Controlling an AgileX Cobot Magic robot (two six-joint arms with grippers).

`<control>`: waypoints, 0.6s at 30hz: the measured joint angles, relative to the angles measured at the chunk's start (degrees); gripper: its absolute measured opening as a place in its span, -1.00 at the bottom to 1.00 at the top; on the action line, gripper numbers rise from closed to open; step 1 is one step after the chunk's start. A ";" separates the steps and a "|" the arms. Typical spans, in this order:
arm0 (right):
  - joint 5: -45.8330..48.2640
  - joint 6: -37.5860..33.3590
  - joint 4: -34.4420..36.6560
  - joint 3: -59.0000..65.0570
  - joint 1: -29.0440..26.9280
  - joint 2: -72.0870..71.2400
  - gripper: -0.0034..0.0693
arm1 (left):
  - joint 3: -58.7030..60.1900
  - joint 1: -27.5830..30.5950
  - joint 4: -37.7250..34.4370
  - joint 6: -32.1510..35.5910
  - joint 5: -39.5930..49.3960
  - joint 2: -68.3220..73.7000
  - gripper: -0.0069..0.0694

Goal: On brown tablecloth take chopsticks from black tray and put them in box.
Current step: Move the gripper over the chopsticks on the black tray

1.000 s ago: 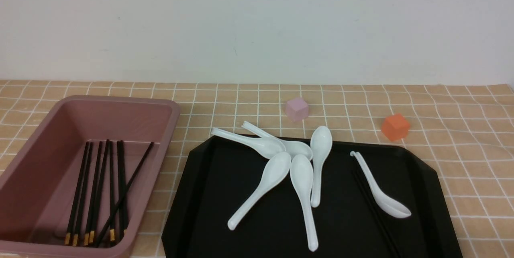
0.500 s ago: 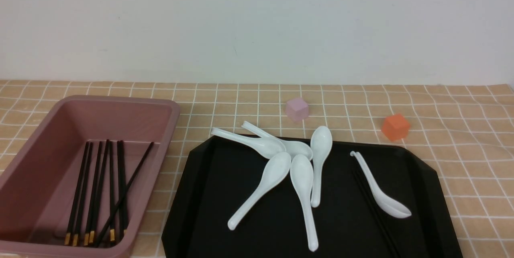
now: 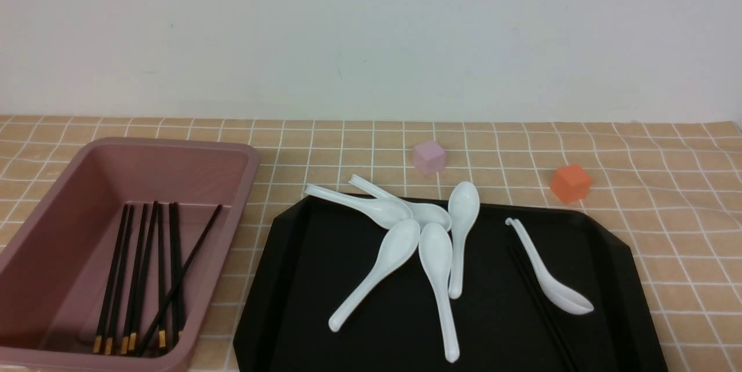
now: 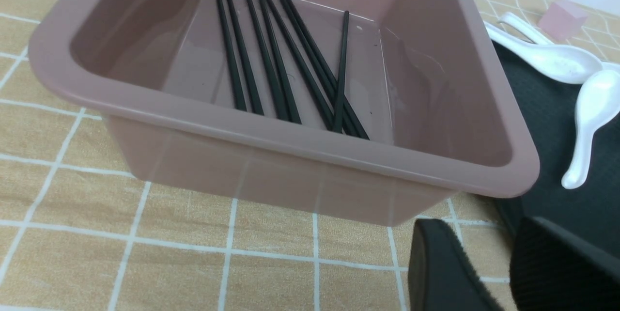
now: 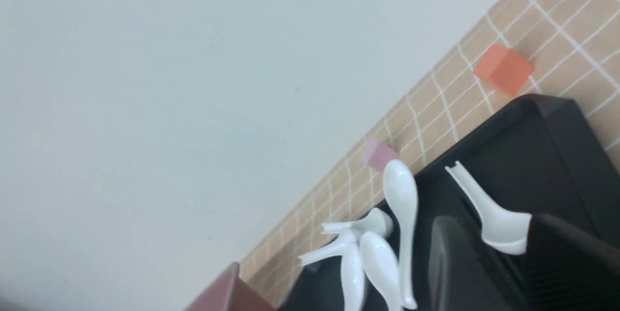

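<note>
The box (image 3: 249, 169) stands at the left on the brown tablecloth (image 3: 348, 146) and holds several black chopsticks (image 3: 145, 267), also seen in the left wrist view (image 4: 271, 59). The black tray (image 3: 324, 267) lies to its right. A pair of chopsticks (image 3: 539, 302) lies on the tray's right part beside a lone white spoon (image 3: 548, 279). Neither gripper shows in the front view. My left gripper (image 4: 489, 272) is open and empty over the cloth, just outside the box's near corner. My right gripper (image 5: 503, 272) is open and empty at the tray's near side, well short of the lone spoon (image 5: 494, 224).
A cluster of several white spoons (image 3: 435, 250) lies across the tray's middle and back edge. A pale pink cube (image 3: 429, 157) and an orange cube (image 3: 571, 183) sit on the cloth behind the tray. A white wall stands at the back.
</note>
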 joint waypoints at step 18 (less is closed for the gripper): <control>44.22 -17.86 -16.35 -36.88 0.00 32.49 -0.93 | 0.00 0.00 0.00 0.00 0.00 0.00 -0.19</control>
